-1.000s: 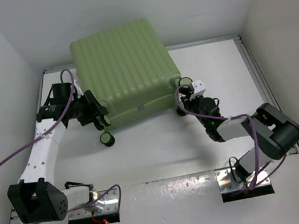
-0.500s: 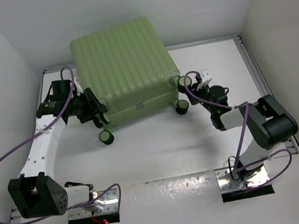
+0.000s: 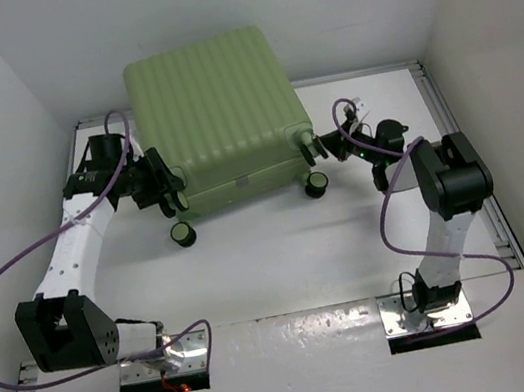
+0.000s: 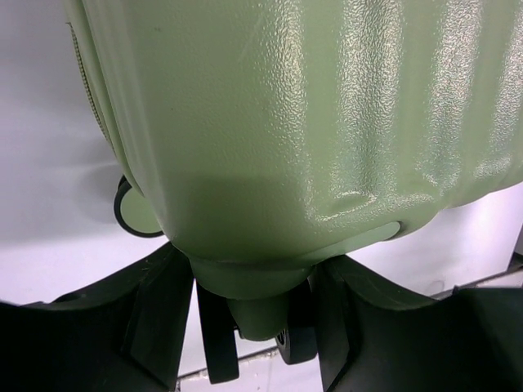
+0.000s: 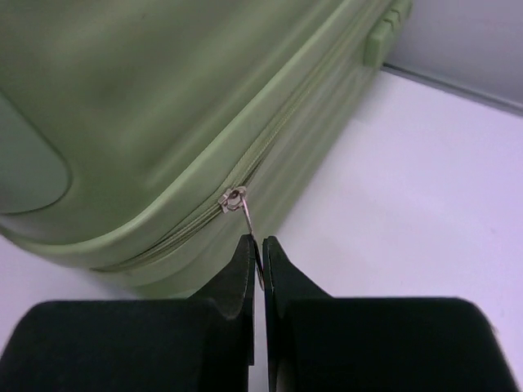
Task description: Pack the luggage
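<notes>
The luggage [image 3: 217, 112] is a light-green ribbed suitcase lying closed at the back middle of the table. My left gripper [image 3: 172, 193] is at its front left corner. In the left wrist view its fingers [image 4: 163, 318] straddle and touch the green wheel mount [image 4: 255, 282] under the shell [image 4: 286, 122]. My right gripper [image 3: 328, 147] is at the front right corner. In the right wrist view it [image 5: 260, 241] is shut on the metal zipper pull, whose slider [image 5: 233, 198] sits on the zipper seam of the shell [image 5: 147, 98].
Four black-and-green wheels [image 3: 182, 233] [image 3: 317, 184] stick out at the suitcase's near edge. White walls close in the table [image 3: 274, 265] on the left, back and right. Purple cables [image 3: 12, 276] loop beside both arms. A green latch block [image 5: 384, 28] sits farther along the seam.
My right arm has swung back and to the right, and its gripper still sits at the suitcase's right corner. The suitcase and my left gripper have shifted slightly toward the back.
</notes>
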